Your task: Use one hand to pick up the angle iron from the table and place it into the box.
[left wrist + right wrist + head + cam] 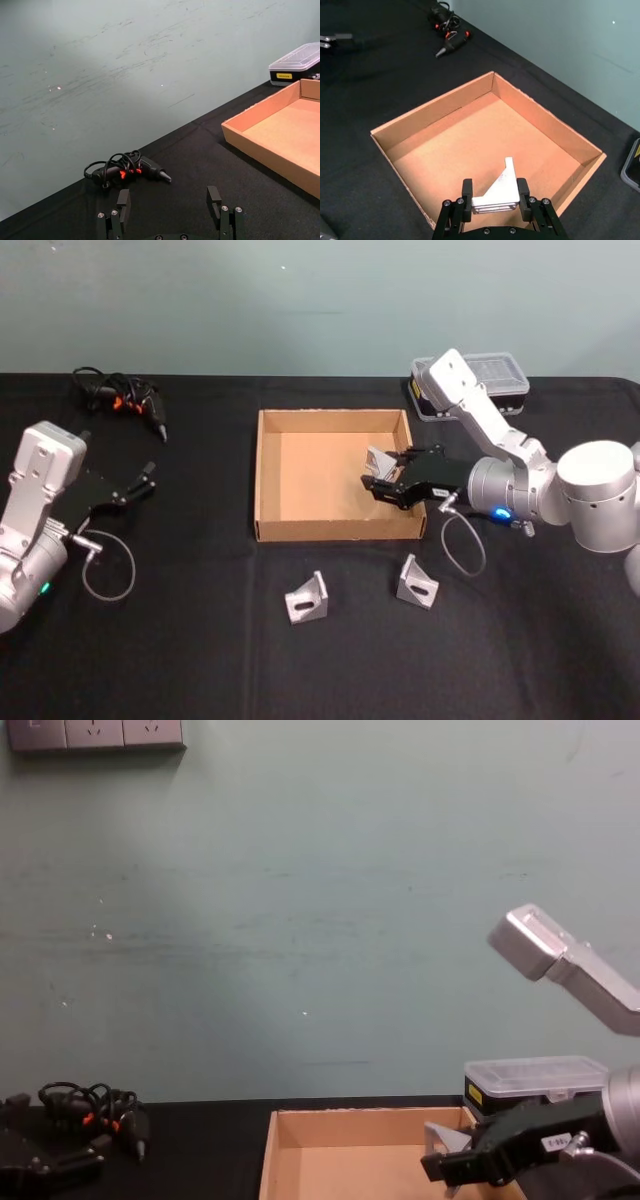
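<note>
Right pincer [494, 193] grips one angle iron [504, 182] (two others [307, 597] [417, 581] lie loose).

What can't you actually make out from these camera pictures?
Head view: whether the angle iron touches the box floor; the right gripper, shut on it over the box, covers its lower part.
Head view: contents of the black case; the right arm crosses it.
Chest view: the box's front, cut off by the bottom edge.
Left wrist view, past the parked left gripper: the case's label, too small to read.
</note>
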